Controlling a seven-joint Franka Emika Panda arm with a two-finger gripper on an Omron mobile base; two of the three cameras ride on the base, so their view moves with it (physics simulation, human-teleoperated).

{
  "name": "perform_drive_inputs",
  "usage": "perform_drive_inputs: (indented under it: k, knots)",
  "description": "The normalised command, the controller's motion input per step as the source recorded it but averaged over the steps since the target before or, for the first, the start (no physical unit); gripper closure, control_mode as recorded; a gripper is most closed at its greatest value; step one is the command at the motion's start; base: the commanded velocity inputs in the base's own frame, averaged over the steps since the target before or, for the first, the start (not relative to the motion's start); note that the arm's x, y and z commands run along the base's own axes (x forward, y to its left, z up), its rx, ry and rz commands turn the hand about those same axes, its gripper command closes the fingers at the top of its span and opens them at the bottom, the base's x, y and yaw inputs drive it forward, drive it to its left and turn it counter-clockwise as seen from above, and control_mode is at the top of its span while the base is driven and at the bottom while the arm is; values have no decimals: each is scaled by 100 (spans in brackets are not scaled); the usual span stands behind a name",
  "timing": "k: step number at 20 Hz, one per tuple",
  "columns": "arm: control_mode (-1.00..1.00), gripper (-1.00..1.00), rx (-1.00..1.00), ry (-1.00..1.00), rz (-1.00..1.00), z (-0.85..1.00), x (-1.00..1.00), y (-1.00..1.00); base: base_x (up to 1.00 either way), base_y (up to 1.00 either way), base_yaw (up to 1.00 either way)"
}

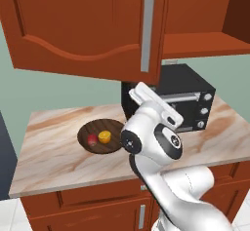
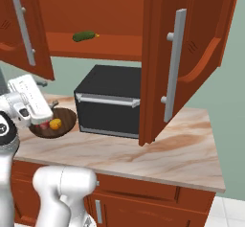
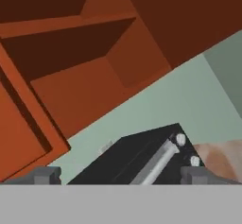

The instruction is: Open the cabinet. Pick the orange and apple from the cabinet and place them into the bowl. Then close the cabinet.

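I use the black microwave as my landmark; it sits on the marble table under the cabinet. Both cabinet doors stand open above it: in the right base view the right door swings out in front of the microwave's right side, its long grey handle upright, and the left door hangs out over the table to the microwave's left.

The bowl rests on the table just to the left of the microwave. Inside it I see the orange and the apple side by side and close together, the apple on the side farther from the microwave. From the right base view the orange shows in the bowl, with a sliver of red beside it, partly hidden by my arm.

On the cabinet's lower shelf, above the microwave, a small green vegetable lies on its side.

My end effector is spread wide, the two finger tips far apart at the bottom corners of the hand view with nothing between them. It looks at the microwave's top and front and the open cabinet past it. The arm's hand section is raised in front of the microwave's left half, near the bowl.
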Motion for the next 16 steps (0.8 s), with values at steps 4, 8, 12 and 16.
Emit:
perform_drive_inputs:
  k: [4, 8, 12, 16]
  knots:
    - [-100, -100, 25, 0, -22, 57, 100, -78, 0, 0, 0]
    - [-100, -100, 27, 0, -32, 69, 100, -70, 0, 0, 0]
    - [-100, -100, 19, 5, -25, 29, 100, -61, 0, 0, 0]
    - [-100, -100, 2, 17, -4, -12, 100, -41, 0, 0, 0]
